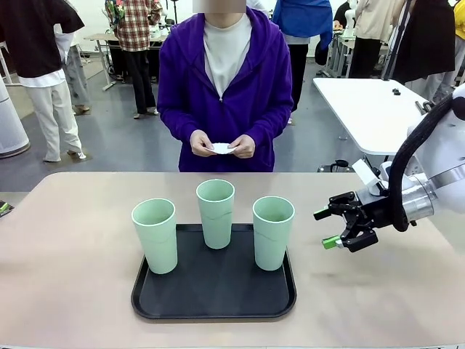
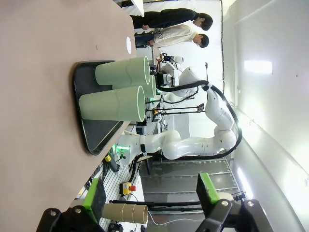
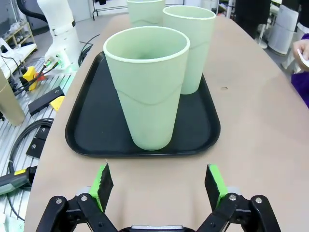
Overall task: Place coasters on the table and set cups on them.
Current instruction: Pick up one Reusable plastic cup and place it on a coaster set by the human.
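3 cups stand upright and apart on the black tray, which lies in the middle of the table. They are grouped there as a supply, and none sits on a coaster yet. The tabletop around the tray is bare of doilies, so I judge the task to be at its very start.

The coasters are across the table in the person's hands, pinched as a small white piece at waist height. How many are in the stack is too small to tell. Holding them above the far edge suggests the person is about to lay them out, which must come before any cup is moved.

The right gripper hovers above the table to the right of the tray, its jaws spread wide and empty. In the right wrist view the right gripper faces the nearest cup squarely, the green pads standing wider than the cup's body. That reads as a ready pose for a side grasp, kept clear of the tray until a coaster is down.

The left gripper also stands fully spread with nothing between its pads, well back from the tray on the other side, looking along the table at the cups from a distance.
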### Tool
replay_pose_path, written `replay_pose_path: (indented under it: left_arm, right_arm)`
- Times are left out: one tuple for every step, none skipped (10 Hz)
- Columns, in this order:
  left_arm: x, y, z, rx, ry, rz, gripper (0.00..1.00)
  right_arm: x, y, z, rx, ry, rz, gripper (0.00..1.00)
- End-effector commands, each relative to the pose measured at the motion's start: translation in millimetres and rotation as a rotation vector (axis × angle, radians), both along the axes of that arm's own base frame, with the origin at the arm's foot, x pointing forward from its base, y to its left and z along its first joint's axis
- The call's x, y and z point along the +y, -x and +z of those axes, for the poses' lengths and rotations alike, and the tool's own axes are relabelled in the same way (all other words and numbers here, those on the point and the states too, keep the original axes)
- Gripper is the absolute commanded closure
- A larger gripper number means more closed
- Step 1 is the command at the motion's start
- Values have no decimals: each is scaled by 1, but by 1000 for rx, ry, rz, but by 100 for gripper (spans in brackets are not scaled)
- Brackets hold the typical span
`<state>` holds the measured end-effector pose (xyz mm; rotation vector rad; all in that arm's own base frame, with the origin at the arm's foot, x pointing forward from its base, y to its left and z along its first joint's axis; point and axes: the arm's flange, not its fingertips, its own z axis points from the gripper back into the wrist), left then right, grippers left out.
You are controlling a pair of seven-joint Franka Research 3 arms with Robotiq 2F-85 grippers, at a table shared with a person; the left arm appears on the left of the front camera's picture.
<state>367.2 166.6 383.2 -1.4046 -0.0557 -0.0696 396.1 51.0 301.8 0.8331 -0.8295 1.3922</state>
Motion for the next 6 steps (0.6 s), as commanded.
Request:
replay_pose_path:
  left_arm:
    - [2,0,1,-17,12,-6,0]
    - [2,0,1,-17,12,-6,0]
    - [2,0,1,-17,12,-6,0]
    - [2,0,1,-17,12,-6,0]
    - [2,0,1,-17,12,-6,0]
    - [2,0,1,-17,12,-6,0]
  right_arm:
    - [-3,1,-2,7,-4,20,0]
    - [0,0,0,0,0,0,0]
    - [4,-3,-3,3,-104,8,0]
    - [9,-6,-7,47,-137,-24,0]
    - [12,-5,-7,55,-175,-22,0]
    - [16,-5,-6,48,-230,-31,0]
